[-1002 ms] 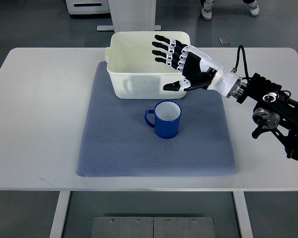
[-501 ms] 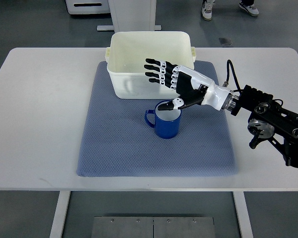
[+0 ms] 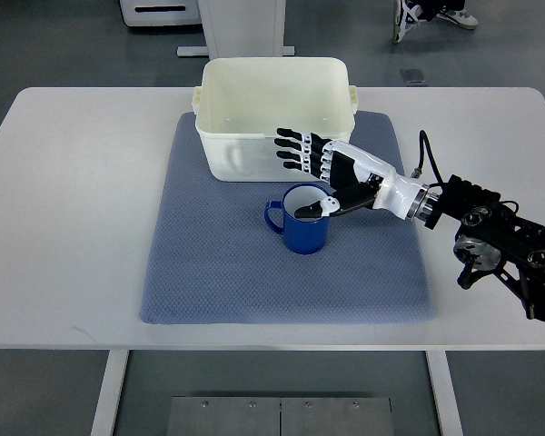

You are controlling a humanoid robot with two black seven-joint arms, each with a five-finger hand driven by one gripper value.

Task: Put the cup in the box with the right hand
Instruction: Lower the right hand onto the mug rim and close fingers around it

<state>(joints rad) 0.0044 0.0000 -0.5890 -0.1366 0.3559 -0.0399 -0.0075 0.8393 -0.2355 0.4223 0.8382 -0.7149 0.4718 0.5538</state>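
One white surface fills frame, blue mat laid at centre. Cream box sits at mat's upper edge, upper centre of frame. Right arm enters from right edge, reaching leftward. Right robot hand at centre, palm turned down-left, four fingers spread flat over box's near wall, thumb hovering over cup rim; released, grasping nothing. Blue cup upright on mat just below box, handle pointing left.
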